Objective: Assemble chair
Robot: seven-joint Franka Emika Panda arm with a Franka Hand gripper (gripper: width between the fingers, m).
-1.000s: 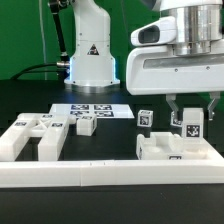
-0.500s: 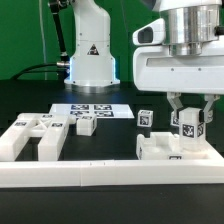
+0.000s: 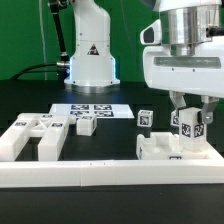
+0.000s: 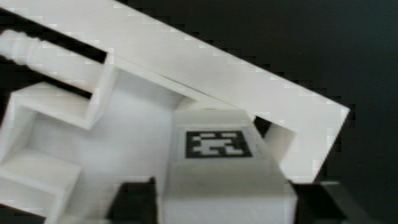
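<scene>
Standing within tool [image 3: 190,117], tagged chair part [image 3: 188,127]

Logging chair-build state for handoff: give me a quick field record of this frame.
end effector: fingers either side of tagged block, grip unclear
tagged block: upright, over white part, exterior view's right
blocky piece: loose, exterior view's left
small cube: loose, mid-table
second cube: loose, near white part
marker board: behind the cubes
border rail: along front

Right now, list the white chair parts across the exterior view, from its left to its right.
Large blocky part → small tagged block → small tagged cube → tagged piece flanked by the jaws.
</scene>
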